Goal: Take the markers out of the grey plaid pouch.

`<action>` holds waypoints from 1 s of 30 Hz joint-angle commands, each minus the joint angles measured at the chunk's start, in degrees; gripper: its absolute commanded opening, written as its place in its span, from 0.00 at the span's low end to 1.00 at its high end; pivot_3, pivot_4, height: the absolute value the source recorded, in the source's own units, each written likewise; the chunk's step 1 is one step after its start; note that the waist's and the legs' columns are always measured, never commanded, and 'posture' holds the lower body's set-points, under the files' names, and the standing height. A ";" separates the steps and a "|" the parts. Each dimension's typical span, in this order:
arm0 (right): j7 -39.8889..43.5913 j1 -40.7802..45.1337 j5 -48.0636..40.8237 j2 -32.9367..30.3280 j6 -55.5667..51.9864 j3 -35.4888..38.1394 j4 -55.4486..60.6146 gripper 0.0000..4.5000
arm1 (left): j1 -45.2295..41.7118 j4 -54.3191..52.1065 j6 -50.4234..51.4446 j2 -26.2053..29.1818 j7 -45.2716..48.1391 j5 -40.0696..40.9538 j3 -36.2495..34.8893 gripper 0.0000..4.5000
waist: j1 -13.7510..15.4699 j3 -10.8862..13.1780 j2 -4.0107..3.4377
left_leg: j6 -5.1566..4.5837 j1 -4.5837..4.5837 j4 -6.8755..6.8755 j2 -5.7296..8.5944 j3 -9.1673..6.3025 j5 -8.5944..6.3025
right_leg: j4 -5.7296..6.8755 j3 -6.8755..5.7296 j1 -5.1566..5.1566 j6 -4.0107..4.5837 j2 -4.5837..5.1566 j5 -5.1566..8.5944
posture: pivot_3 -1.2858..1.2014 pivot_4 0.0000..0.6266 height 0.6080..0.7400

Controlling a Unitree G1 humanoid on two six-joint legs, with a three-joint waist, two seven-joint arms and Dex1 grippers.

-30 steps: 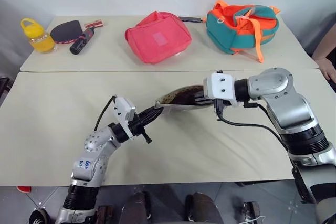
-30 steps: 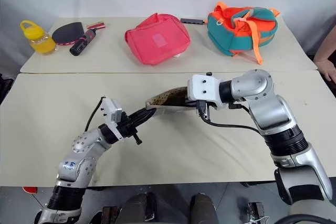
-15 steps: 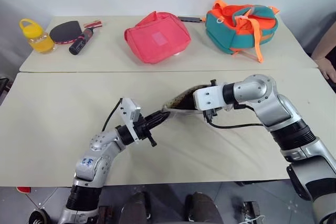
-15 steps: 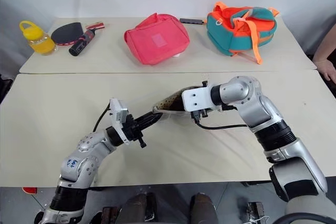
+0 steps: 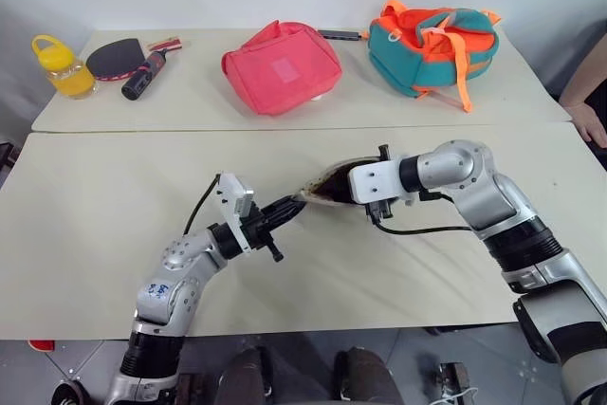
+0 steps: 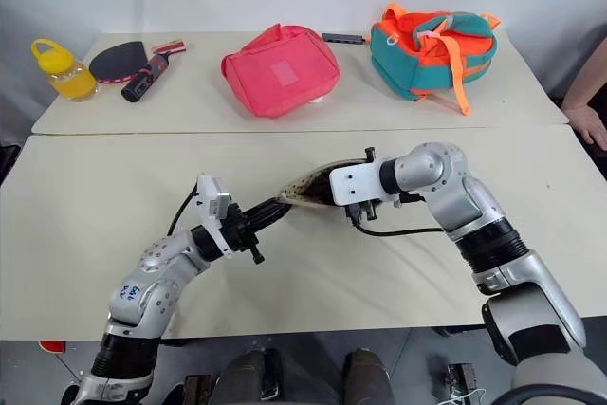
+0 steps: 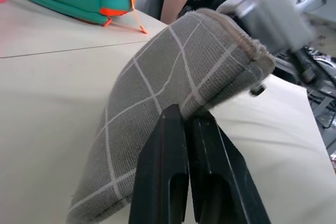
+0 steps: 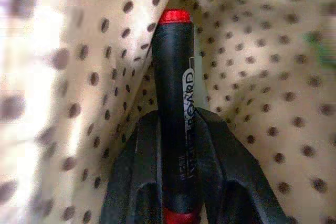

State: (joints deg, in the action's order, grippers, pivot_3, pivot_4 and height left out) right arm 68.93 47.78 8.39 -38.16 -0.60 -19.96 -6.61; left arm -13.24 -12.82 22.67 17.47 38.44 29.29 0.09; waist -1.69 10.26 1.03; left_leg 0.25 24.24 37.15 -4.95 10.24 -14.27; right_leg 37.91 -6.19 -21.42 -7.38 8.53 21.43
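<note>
The flat grey plaid fabric pouch [image 7: 173, 82] hangs above the near cream tabletop [image 5: 85, 234], raised between the two arms. The left arm reaches up from low on the left, forearm angled toward the middle, and the left gripper [image 5: 292, 206] points forward and to the right, about level. Its two black fingers [image 7: 168, 182] are pressed together on the pouch's edge, pinching the fabric by one end.

The right arm comes in from the right with the elbow bent, its forearm running leftward across the tabletop, and the right gripper [image 8: 176, 156] dips into the pouch's open mouth, pointing down and to the left. Inside, against the beige dotted lining [image 8: 252, 66], its fingers [image 8: 131, 182] sit closed round a slim black marker with red ends [image 8: 174, 119], one finger on each side of the barrel.

On the far tabletop lie a plain pink-red bag [image 5: 283, 65] and a teal and orange backpack [image 5: 432, 45], well apart from the pouch.
</note>
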 commanded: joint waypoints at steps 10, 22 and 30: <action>4.71 -2.52 -18.33 -4.91 -15.00 12.39 14.62 0.12 | -0.49 -1.48 -4.86 1.47 0.47 -3.15 -0.10 0.00 | 0.08 0.00 0.00 | -0.03 0.00 0.00 0.02 -0.01 -0.02 | -0.06 -0.02 0.04 0.00 0.01 0.00 | 0.52 0.24 1.00; -3.16 8.22 -23.19 -3.63 -15.44 20.22 5.00 0.12 | 1.11 2.69 -9.98 6.86 2.02 -3.83 -7.03 0.00 | 0.05 0.00 0.00 | -0.03 0.00 -0.03 0.00 0.02 -0.04 | -0.07 0.00 -0.01 0.00 0.01 0.00 | 0.52 0.24 1.00; -10.00 2.85 3.09 -12.31 6.85 5.62 -15.94 0.12 | 2.29 -0.07 -9.05 4.37 1.36 -3.08 -5.06 0.00 | 0.05 0.02 0.03 | -0.04 0.02 -0.07 0.06 0.09 -0.06 | -0.12 0.02 -0.01 -0.02 0.06 -0.01 | 0.52 0.24 1.00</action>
State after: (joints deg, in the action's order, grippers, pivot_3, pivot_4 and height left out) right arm 60.64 51.17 7.73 -49.62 1.94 -12.58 -20.66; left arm -10.77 -10.12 13.90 22.28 39.74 25.25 -5.42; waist -1.64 10.28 1.07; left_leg 0.23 24.26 37.09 -4.90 10.34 -14.32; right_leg 37.81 -6.16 -21.44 -7.40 8.57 21.43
